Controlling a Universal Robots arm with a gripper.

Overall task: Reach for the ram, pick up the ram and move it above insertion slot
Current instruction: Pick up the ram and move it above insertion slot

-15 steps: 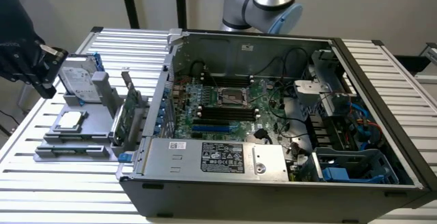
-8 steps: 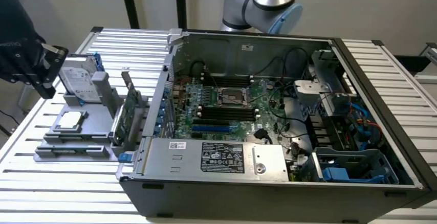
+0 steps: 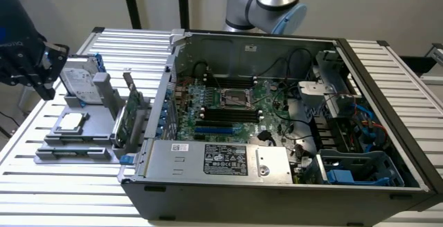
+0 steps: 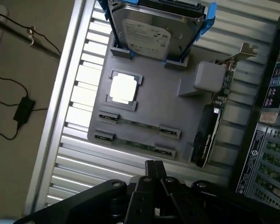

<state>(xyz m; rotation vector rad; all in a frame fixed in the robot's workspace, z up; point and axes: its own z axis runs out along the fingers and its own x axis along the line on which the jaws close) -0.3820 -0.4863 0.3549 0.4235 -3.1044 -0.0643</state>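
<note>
Wrist view: gripper [image 4: 155,169] pinched narrow and empty, hovering well above the grey fixture tray [image 4: 154,102]. The ram [image 4: 134,143] stands edge-up in the tray's closest slot. In the exterior view the tray lies at five o'clock from the gripper. Judgement: spread the jaws, square them to the stick, descend straight.

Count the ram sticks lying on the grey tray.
2. One ram stick lies next to the processor chip; the other lies parallel beside it, at the tray's edge.

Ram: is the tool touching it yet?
Apart. Exterior view: tool hangs well above the tray; wrist view shows the ram lying in that tray.
</note>
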